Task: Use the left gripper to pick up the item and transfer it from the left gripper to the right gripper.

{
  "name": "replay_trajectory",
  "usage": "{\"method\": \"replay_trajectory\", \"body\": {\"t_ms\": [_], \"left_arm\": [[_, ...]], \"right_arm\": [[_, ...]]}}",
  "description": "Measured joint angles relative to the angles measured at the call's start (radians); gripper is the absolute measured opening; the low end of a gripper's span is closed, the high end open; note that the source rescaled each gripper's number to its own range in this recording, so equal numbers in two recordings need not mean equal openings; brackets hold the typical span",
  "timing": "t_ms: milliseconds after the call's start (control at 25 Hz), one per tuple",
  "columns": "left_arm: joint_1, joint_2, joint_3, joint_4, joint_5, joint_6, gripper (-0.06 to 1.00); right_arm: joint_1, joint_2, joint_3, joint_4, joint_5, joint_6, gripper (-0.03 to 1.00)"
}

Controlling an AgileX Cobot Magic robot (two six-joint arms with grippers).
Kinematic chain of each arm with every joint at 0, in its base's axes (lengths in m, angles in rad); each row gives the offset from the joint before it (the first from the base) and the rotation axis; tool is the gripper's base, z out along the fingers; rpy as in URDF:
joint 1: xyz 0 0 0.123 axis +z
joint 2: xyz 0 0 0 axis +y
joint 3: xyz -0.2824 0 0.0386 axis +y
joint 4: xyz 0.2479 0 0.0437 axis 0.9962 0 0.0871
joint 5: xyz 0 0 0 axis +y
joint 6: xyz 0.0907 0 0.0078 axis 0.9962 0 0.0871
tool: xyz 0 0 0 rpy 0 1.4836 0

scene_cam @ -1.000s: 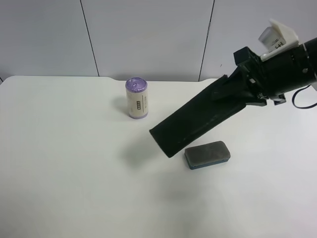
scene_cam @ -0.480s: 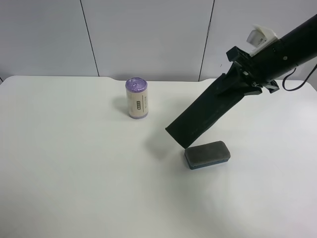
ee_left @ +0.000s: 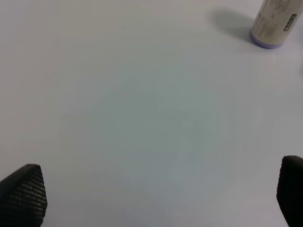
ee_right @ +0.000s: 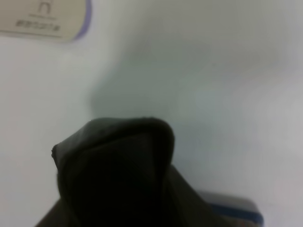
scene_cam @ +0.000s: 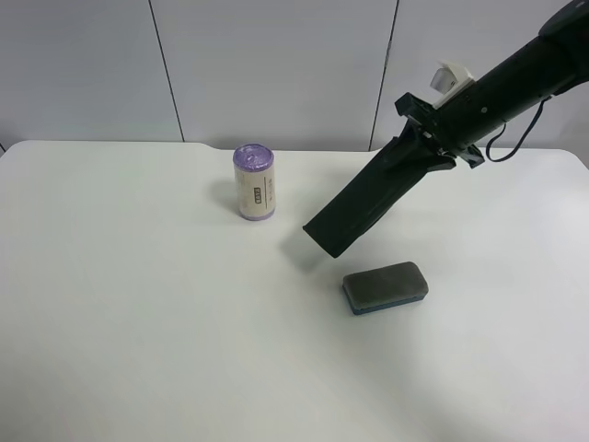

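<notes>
At 2 o'clock your right pincer (scene_cam: 421,153) grasps the long black-green soft case (scene_cam: 363,204), which hides its fingers. Your left pincer (ee_left: 156,196) is released, only its tips showing.

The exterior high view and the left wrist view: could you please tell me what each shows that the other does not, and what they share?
Only the exterior high view shows the right gripper shut on one end of the item, which slants down with its free end hanging above the table, close to the grey eraser. Only the left wrist view shows the left gripper, its two fingertips wide apart with nothing between them. Both views show the can with the purple lid standing upright on the white table.
</notes>
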Motion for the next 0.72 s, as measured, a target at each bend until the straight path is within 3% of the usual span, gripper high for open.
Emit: {"method": "replay_trajectory", "body": {"t_ms": [360,720], "left_arm": [[0.0,0.0,0.0,0.0,0.0,0.0,1.0],[0.0,0.0,0.0,0.0,0.0,0.0,1.0]], "right_arm": [[0.0,0.086,-0.007,0.123,-0.062,-0.089,0.0],[0.0,0.11,-0.007,0.126,-0.142,-0.092,0.0]]}}
